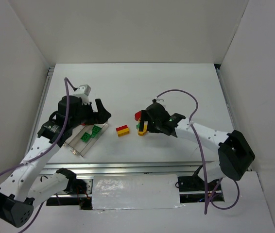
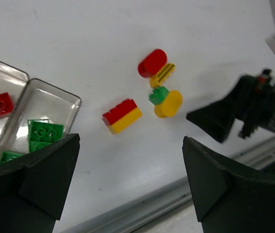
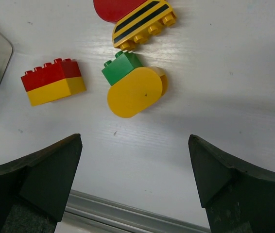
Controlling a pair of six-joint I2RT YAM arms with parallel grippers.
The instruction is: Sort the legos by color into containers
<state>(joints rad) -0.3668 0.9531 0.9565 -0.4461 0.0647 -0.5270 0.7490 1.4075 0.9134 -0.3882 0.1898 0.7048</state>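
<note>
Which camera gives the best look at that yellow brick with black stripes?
The right wrist view: the striped brick sits close, stripes and studs clear. The left wrist shows it small; overhead, the right arm hides it.

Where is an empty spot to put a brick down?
The table beyond the striped brick, up to the back wall, is bare. So is the strip between the red-and-yellow brick and the metal rail. It is crowded where the green brick, yellow round brick and striped brick huddle.

Red-yellow brick [image 1: 123, 130] between tray [image 1: 77, 145] and right tool [image 1: 144, 122].
</note>
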